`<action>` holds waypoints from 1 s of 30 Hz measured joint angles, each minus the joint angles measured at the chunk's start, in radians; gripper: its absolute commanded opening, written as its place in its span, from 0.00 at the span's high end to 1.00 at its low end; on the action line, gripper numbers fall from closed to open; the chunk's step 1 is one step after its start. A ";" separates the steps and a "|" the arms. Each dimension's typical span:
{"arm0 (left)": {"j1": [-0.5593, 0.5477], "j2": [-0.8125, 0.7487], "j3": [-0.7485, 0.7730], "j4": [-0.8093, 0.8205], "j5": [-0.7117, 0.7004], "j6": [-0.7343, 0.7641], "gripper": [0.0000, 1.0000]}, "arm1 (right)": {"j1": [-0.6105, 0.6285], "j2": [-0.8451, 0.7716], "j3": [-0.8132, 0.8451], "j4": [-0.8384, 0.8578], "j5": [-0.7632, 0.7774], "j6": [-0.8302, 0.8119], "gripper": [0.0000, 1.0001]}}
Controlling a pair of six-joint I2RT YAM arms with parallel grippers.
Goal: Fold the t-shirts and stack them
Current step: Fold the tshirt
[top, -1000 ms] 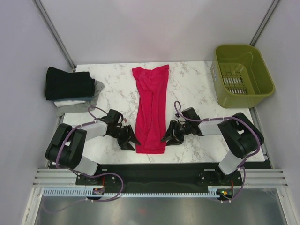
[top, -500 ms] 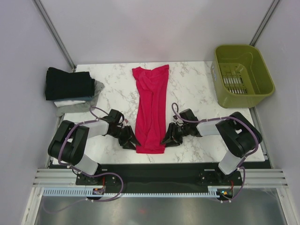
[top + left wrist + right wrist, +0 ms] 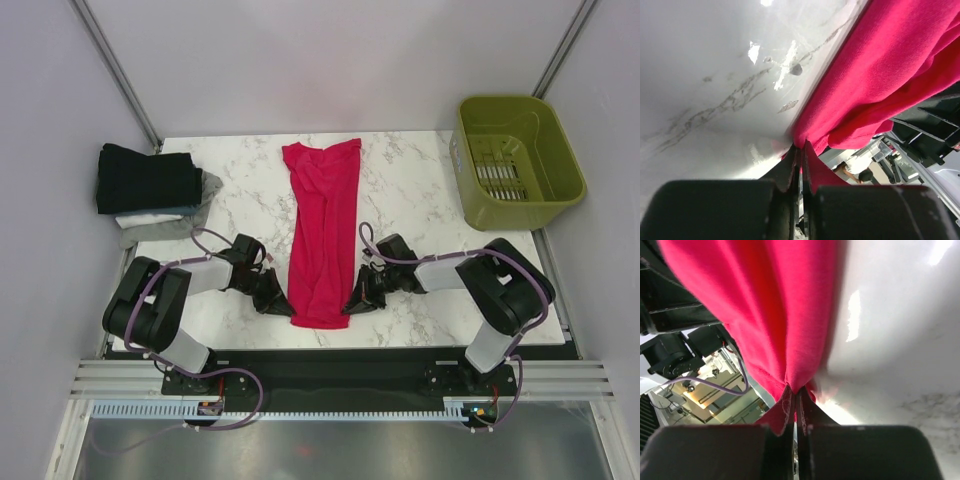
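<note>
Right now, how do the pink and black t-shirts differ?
The pink t-shirt lies centrally as a long strip; the black t-shirt sits folded atop a pile, far left. The left end effector and right end effector pinch the pink one; the black one is untouched. Both are cloth.

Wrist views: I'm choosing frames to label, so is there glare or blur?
Left wrist: white glare spots on the table, the left tool dark and soft up close, the pink shirt fairly sharp. Right wrist: a bright glare streak on the table, the right tool blurred.
</note>
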 measured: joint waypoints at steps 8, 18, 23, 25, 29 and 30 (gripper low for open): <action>-0.002 -0.023 0.098 -0.048 -0.008 0.029 0.98 | -0.056 -0.130 0.054 -0.128 0.018 -0.097 1.00; 0.037 0.052 0.525 -0.139 -0.008 0.136 0.98 | -0.206 -0.122 0.335 -0.241 0.028 -0.198 1.00; 0.105 0.219 0.781 -0.197 -0.008 0.183 0.98 | -0.244 0.028 0.550 -0.235 0.039 -0.222 1.00; 0.127 0.286 0.876 -0.203 -0.009 0.196 0.98 | -0.256 0.101 0.638 -0.228 0.043 -0.227 1.00; 0.155 0.440 1.063 -0.211 -0.011 0.217 0.97 | -0.270 0.234 0.772 -0.203 0.053 -0.237 1.00; 0.159 0.484 1.110 -0.212 -0.010 0.221 0.92 | -0.274 0.267 0.801 -0.201 0.060 -0.240 0.97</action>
